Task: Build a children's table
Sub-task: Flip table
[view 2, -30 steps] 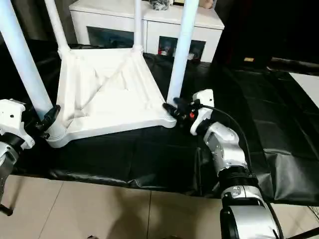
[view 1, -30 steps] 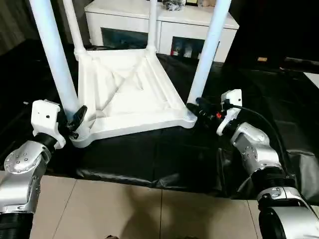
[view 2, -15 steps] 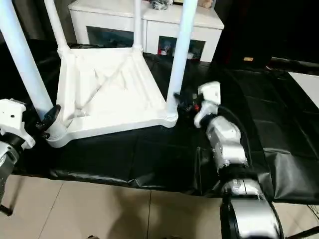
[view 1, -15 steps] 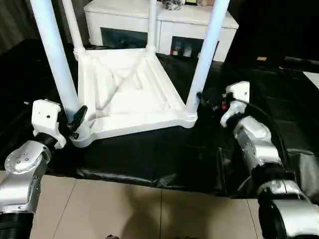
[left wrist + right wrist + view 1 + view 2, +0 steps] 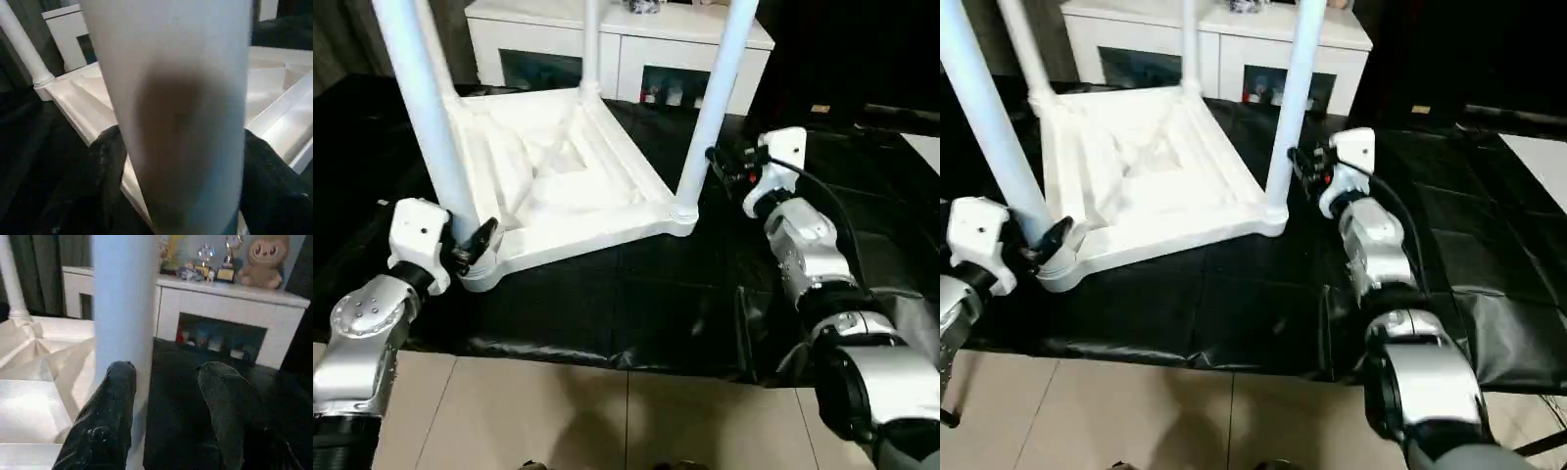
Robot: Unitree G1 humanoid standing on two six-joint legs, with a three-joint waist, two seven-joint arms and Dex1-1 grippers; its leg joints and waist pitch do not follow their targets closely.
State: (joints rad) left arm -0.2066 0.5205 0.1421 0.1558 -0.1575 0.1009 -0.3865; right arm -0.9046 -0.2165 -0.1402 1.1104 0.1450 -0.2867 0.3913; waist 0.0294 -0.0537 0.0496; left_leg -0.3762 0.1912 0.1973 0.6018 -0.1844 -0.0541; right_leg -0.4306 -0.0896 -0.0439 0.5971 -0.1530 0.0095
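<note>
1. Left pincer [image 5: 480,238] straddles the near-left leg [image 5: 426,108] at its base, fingers apart around it; whether they press it I cannot tell.
2. Right pincer [image 5: 168,382] is open, empty, beside the near-right leg [image 5: 713,93].
3. Both legs stand upright from the upturned tabletop [image 5: 558,166] on black sheeting [image 5: 636,294].

Home room; cabinet [image 5: 230,308] displays trophies [image 5: 215,259], teddy [image 5: 264,257].

White tabletop [image 5: 558,186] and pale, perhaps bluish-white legs [image 5: 426,117] stand on a glossy black sheet [image 5: 636,294], beside silver forearms [image 5: 803,255], a white cabinet [image 5: 617,39] and beige floor tiles [image 5: 548,411].
</note>
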